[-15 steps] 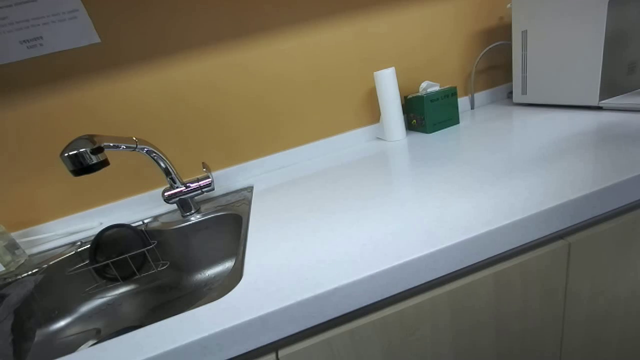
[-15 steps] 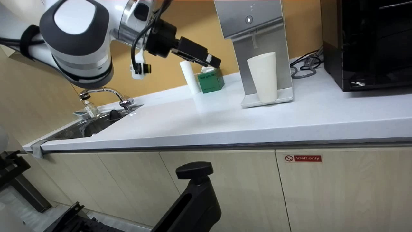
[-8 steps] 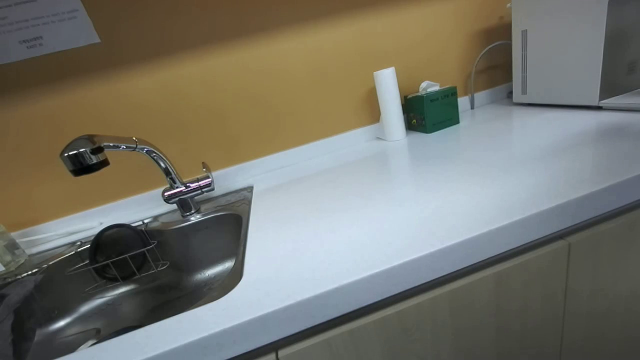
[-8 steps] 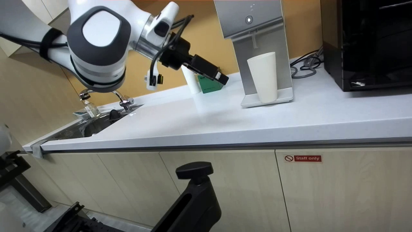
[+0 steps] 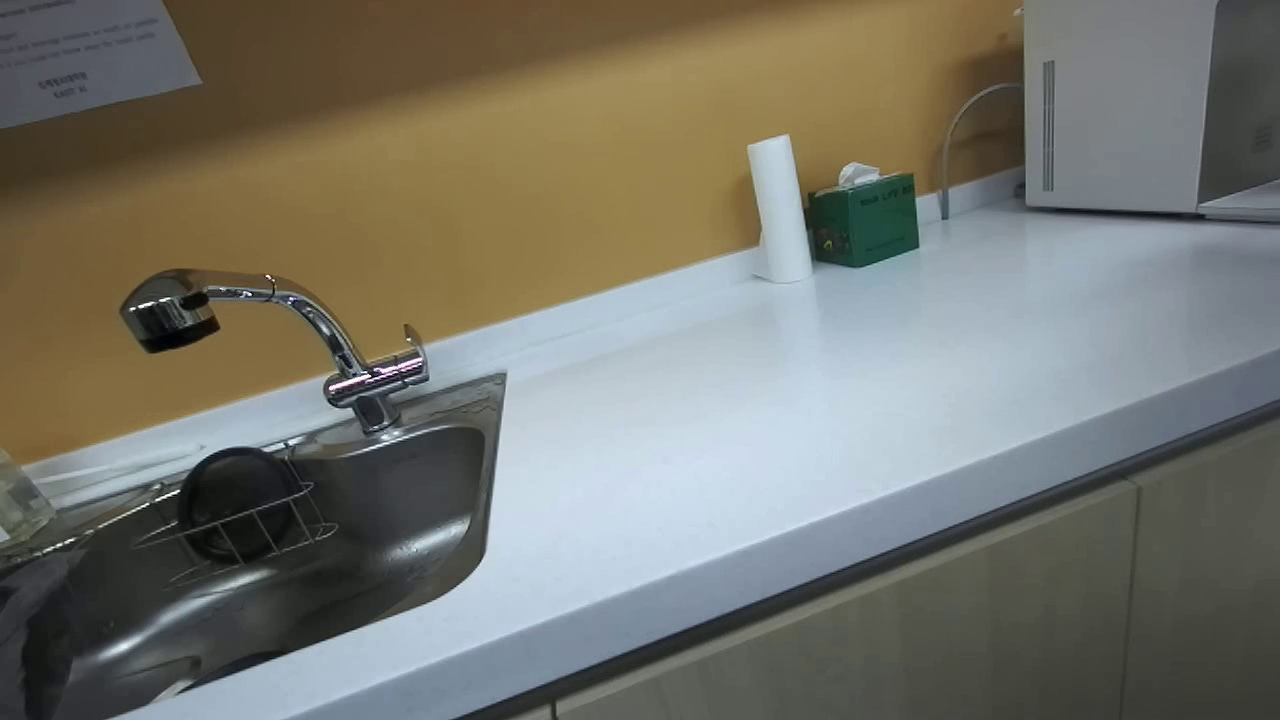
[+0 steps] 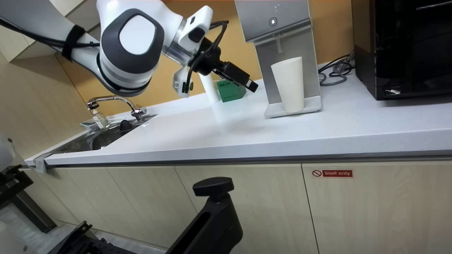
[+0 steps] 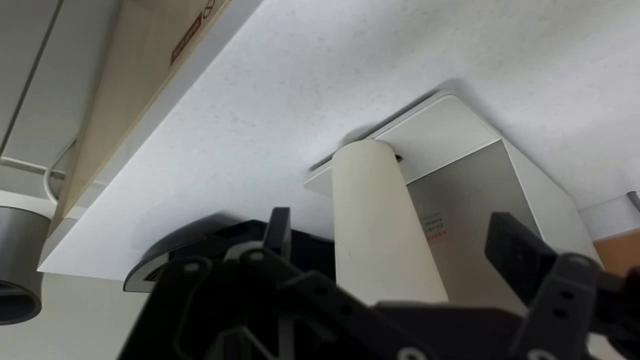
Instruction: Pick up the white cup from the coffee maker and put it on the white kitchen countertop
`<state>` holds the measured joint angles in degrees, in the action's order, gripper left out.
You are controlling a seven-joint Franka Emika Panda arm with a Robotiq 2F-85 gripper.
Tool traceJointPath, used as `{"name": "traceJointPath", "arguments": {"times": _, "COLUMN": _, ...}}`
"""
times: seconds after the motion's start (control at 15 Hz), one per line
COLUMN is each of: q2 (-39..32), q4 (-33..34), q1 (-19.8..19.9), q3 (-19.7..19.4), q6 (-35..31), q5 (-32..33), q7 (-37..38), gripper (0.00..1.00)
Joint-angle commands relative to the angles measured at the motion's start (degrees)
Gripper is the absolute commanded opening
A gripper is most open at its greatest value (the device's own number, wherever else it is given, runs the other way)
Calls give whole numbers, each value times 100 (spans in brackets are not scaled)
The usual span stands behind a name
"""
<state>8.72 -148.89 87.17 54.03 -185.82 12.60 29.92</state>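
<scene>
2 fingers (image 7: 280, 230) of the gripper (image 7: 398, 245) spread wide, holding nothing; the gap looks wider than the cup in wrist view. Just ahead of the jaws: white cup (image 7: 377, 215), upright on the base tray (image 7: 442, 132) of the coffee maker (image 6: 266, 21). Wrist view frames the cup between the tips, a bit nearer 1 of them; in an exterior view the tips are short of it, no contact. Step in hand reads as the approach; grasp, lift and placing all left to do. Next move, by my guess: straight on until the cup sits between the pads, centring on the way, then a gentle squeeze, as it could tip if nudged. Spout (image 6: 279, 42) hangs above the cup, so lift just enough to leave the tray, then draw out. Below the jaws, white kitchen countertop (image 6: 183, 132); set it upright there. Farther off, beside and behind the jaws: green tissue box (image 6: 231, 91), white paper roll (image 5: 780, 210), then sink (image 5: 445, 500), likely not in the way.
</scene>
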Motion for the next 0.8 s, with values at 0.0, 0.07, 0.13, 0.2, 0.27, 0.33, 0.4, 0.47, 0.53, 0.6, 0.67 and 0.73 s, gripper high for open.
{"name": "traceJointPath", "arguments": {"times": 0.0, "q2": 108, "q4": -35, "q1": 82, "q3": 71, "q6": -40, "q5": -13, "q7": 43, "gripper": 100}}
{"name": "traceJointPath", "arguments": {"times": 0.07, "q2": 152, "q4": -25, "q1": 187, "q3": 143, "q6": -72, "q5": -54, "q7": 104, "gripper": 100}}
{"name": "traceJointPath", "arguments": {"times": 0.13, "q2": 135, "q4": 22, "q1": 341, "q3": 234, "q6": -124, "q5": -64, "q7": 128, "gripper": 100}}
{"name": "traceJointPath", "arguments": {"times": 0.2, "q2": 161, "q4": 61, "q1": 509, "q3": 345, "q6": -114, "q5": -57, "q7": 125, "gripper": 100}}
{"name": "traceJointPath", "arguments": {"times": 0.27, "q2": 121, "q4": 110, "q1": 711, "q3": 491, "q6": -143, "q5": -12, "q7": 69, "gripper": 100}}
{"name": "traceJointPath", "arguments": {"times": 0.33, "q2": 124, "q4": 132, "q1": 880, "q3": 626, "q6": -158, "q5": -12, "q7": 54, "gripper": 100}}
{"name": "traceJointPath", "arguments": {"times": 0.4, "q2": 39, "q4": 174, "q1": 1040, "q3": 773, "q6": -125, "q5": 4, "q7": 13, "gripper": 100}}
{"name": "traceJointPath", "arguments": {"times": 0.47, "q2": -10, "q4": 198, "q1": 1190, "q3": 917, "q6": -94, "q5": 28, "q7": -18, "gripper": 100}}
{"name": "traceJointPath", "arguments": {"times": 0.53, "q2": -73, "q4": 212, "q1": 1346, "q3": 1073, "q6": -131, "q5": 64, "q7": -67, "gripper": 100}}
{"name": "traceJointPath", "arguments": {"times": 0.6, "q2": -146, "q4": 228, "q1": 1483, "q3": 1221, "q6": -151, "q5": 94, "q7": -123, "gripper": 100}}
{"name": "traceJointPath", "arguments": {"times": 0.67, "q2": -255, "q4": 253, "q1": 1622, "q3": 1371, "q6": -189, "q5": 147, "q7": -220, "gripper": 100}}
{"name": "traceJointPath", "arguments": {"times": 0.73, "q2": -351, "q4": 263, "q1": 1773, "q3": 1534, "q6": -319, "q5": 213, "q7": -336, "gripper": 100}}
